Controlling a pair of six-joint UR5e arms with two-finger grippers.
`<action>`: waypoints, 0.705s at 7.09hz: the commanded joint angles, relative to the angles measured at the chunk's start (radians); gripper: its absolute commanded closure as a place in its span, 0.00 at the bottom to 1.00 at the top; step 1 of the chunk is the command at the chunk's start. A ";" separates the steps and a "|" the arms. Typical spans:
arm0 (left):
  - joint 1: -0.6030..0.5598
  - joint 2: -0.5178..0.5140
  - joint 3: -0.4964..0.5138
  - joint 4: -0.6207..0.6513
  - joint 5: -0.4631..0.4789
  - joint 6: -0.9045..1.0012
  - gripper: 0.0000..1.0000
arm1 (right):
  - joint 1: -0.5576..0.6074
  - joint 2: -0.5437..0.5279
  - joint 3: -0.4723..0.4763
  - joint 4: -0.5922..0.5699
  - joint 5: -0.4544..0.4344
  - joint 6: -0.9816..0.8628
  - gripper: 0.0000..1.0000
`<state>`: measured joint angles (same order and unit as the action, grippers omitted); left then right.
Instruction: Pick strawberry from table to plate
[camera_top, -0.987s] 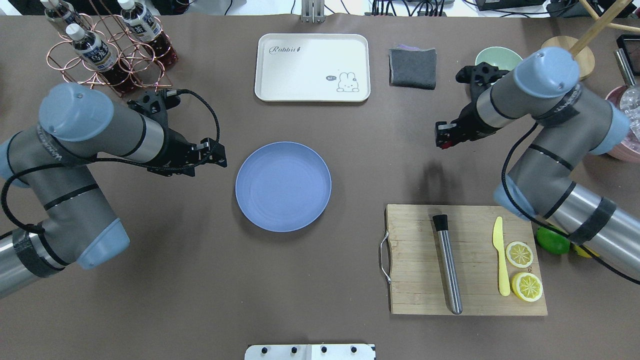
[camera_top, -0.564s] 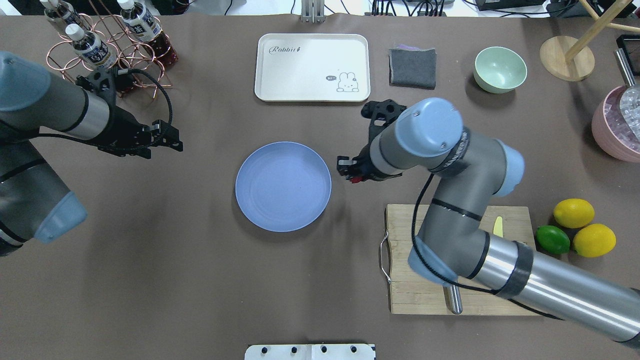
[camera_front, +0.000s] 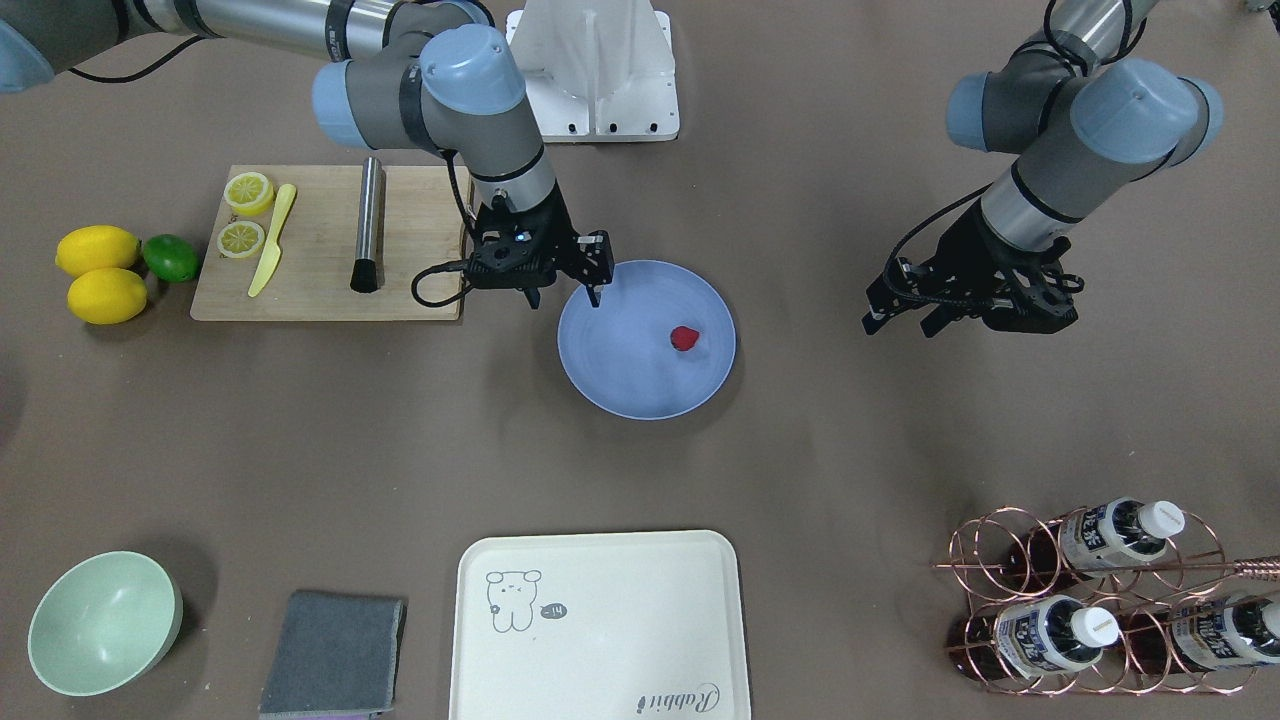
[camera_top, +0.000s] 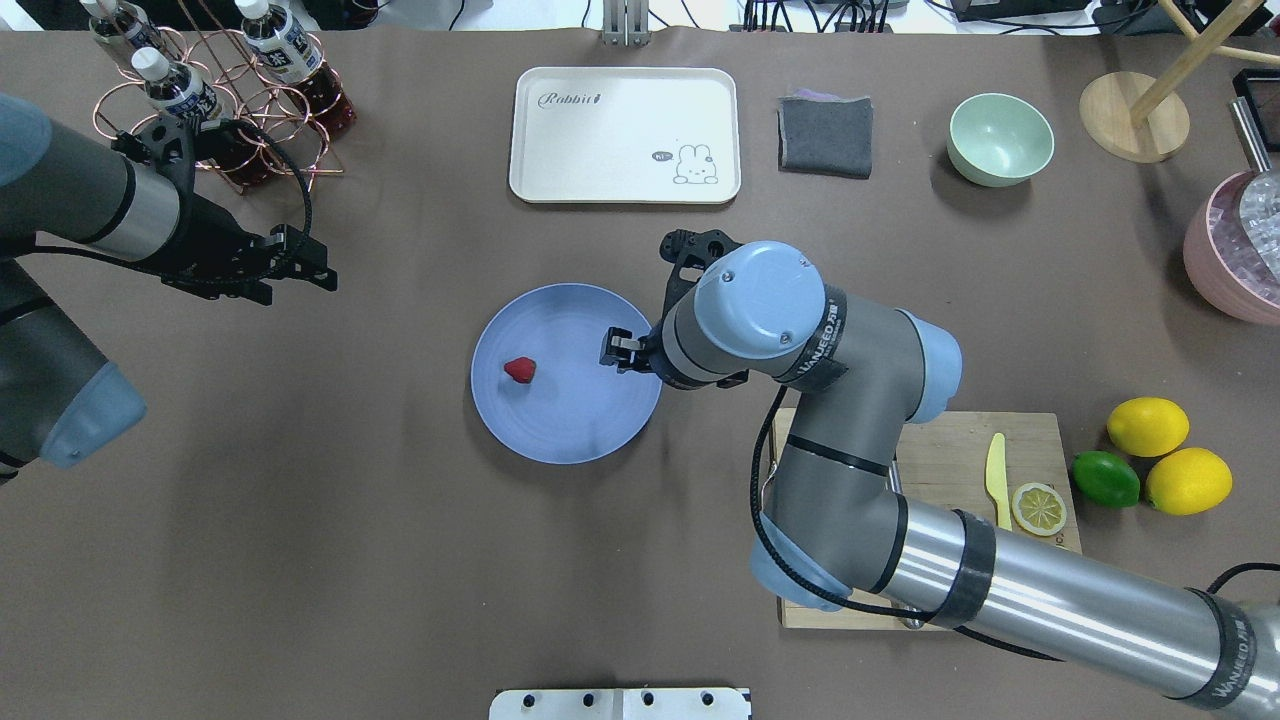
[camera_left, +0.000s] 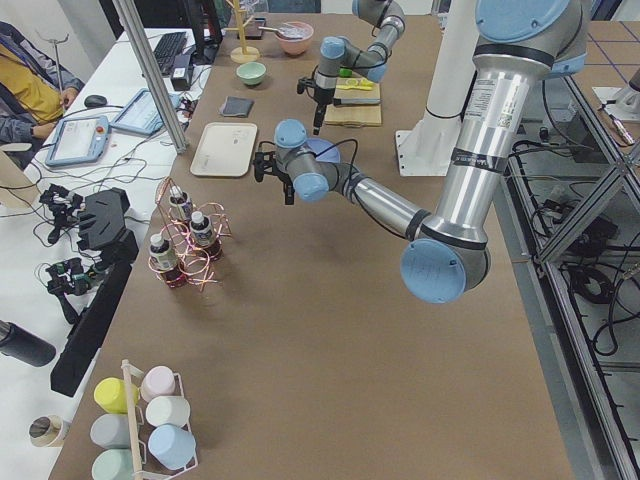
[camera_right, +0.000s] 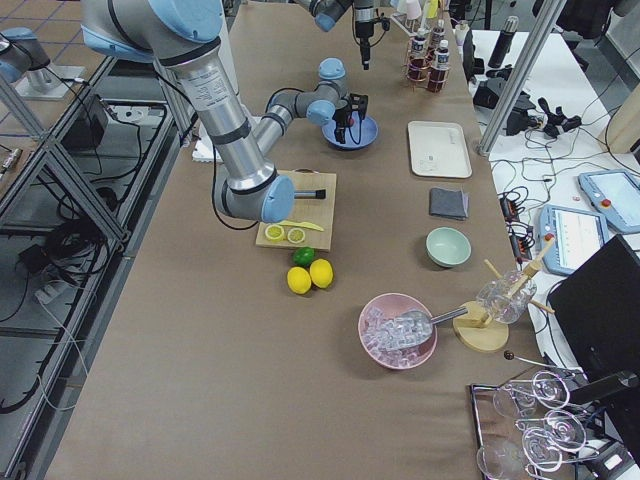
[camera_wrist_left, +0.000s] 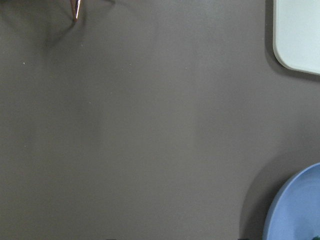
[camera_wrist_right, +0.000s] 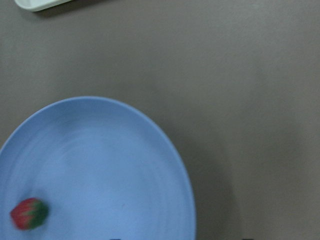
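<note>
The strawberry (camera_top: 519, 370) (camera_front: 684, 337) (camera_wrist_right: 29, 213) is a small red berry with a green cap, lying free on the left part of the blue plate (camera_top: 570, 425) (camera_front: 640, 385) (camera_wrist_right: 110, 165). The plate rests on the brown table (camera_top: 400, 560). My right gripper (camera_top: 613, 352) (camera_front: 565, 298) hangs open over the plate's right rim, a short way from the berry, with nothing between its fingers. Well left of the plate, my left gripper (camera_top: 322, 268) (camera_front: 900, 322) is above bare table, open and empty. A corner of the plate (camera_wrist_left: 300, 210) shows in the left wrist view.
A cream tray (camera_top: 625, 135) sits behind the plate. A wooden cutting board (camera_top: 1030, 440) with a yellow knife and a lemon slice lies partly under my right arm. Lemons and a lime (camera_top: 1105, 478) are at the right, a bottle rack (camera_top: 215, 90) at the back left, a green bowl (camera_top: 1000, 138) at the back right.
My right arm swung left from the table's right side to the plate's rim. The strawberry left the gripper and now lies on the plate. My left arm drew back to the left.
</note>
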<state>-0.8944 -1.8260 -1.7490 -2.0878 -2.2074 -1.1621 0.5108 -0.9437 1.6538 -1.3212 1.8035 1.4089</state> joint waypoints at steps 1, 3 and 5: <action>-0.026 0.016 -0.004 0.003 -0.002 0.013 0.15 | 0.156 -0.149 0.079 -0.001 0.135 -0.190 0.00; -0.128 0.069 -0.009 0.008 -0.064 0.182 0.15 | 0.359 -0.326 0.141 -0.007 0.279 -0.475 0.00; -0.237 0.150 -0.009 0.038 -0.090 0.391 0.15 | 0.542 -0.513 0.158 -0.007 0.380 -0.766 0.00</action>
<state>-1.0610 -1.7231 -1.7568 -2.0726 -2.2768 -0.8975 0.9304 -1.3415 1.8019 -1.3264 2.1133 0.8290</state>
